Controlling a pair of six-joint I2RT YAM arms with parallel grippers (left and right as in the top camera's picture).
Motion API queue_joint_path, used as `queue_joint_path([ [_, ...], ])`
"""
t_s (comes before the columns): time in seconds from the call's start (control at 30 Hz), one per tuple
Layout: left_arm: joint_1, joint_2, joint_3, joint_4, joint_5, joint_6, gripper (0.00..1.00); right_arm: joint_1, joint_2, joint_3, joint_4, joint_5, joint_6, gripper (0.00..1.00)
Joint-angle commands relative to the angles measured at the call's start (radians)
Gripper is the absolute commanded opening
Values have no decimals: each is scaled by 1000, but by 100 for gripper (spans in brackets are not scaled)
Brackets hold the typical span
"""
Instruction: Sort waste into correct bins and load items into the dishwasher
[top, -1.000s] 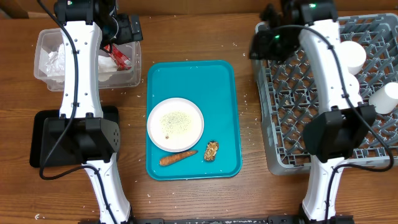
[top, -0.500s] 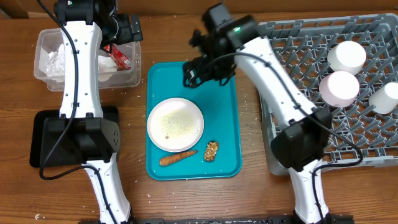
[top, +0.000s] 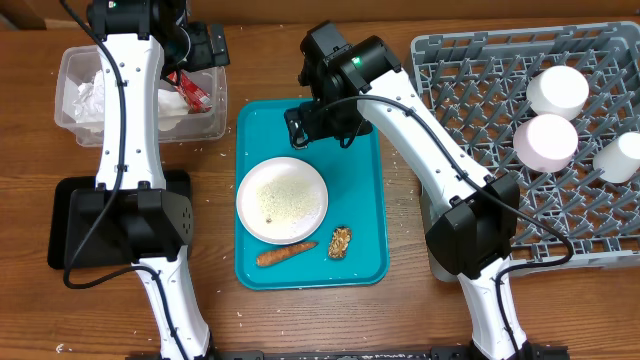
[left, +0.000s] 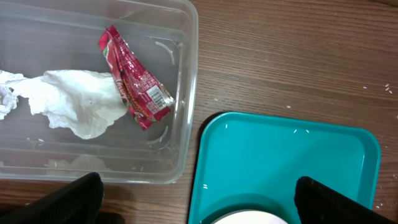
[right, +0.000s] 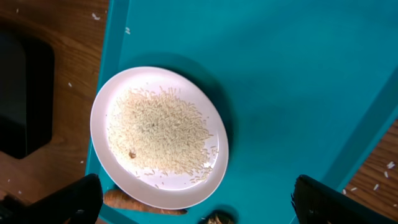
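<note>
A white plate strewn with rice grains lies on the teal tray. Beside its near rim are a carrot piece and a brown lump. My right gripper hovers open and empty over the tray's far end, above the plate in the wrist view. My left gripper hangs open and empty by the clear tub, which holds white napkins and a red wrapper. The grey dish rack carries three white dishes.
A flat black tray sits at the near left, partly under the left arm. The right arm stretches from its near base across the rack's left edge to the teal tray. Rice grains are scattered on the wooden table.
My right arm has swung left from over the dish rack to the teal tray's far end, and a white dish it covered now shows in the rack. The left arm has not moved.
</note>
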Motion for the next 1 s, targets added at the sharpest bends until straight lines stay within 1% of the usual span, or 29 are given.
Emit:
queue_joint_path([
  [0.0,-6,1,14,3,-3,-10,100,1,19,-2,4,72,29,100],
  [0.03,-6,1,14,3,-3,-10,100,1,22,-2,1,128,29,100],
  [0.1,-6,1,14,3,-3,-10,100,-2,23,-2,-2,171,37,100],
  [0.13,-6,1,14,3,-3,-10,100,-6,21,-1,-1,194,72,100],
  [0.2,-6,1,14,3,-3,-10,100,-16,14,5,0,208,121,100],
  [0.37,-6,1,14,3,-3,-10,100,-69,-57,63,-3,225,144,100],
  [0.43,-7,1,14,3,-3,-10,100,-124,-114,77,-13,338,212,100],
  [0.53,-6,1,14,3,-3,-10,100,-213,-169,77,-56,415,289,100],
  [0.6,-6,1,14,3,-4,-10,100,-285,-195,77,-89,424,318,100],
  [0.73,-6,1,14,3,-3,-10,100,-461,-214,77,-141,425,320,100],
  [0.83,-6,1,14,3,-3,-10,100,-588,-206,77,-139,396,320,100],
  [0.87,-6,1,14,3,-3,-10,100,-661,-200,77,-137,370,320,100],
  [0.97,-6,1,14,3,-4,-10,100,-761,-197,77,-112,364,320,100],
])
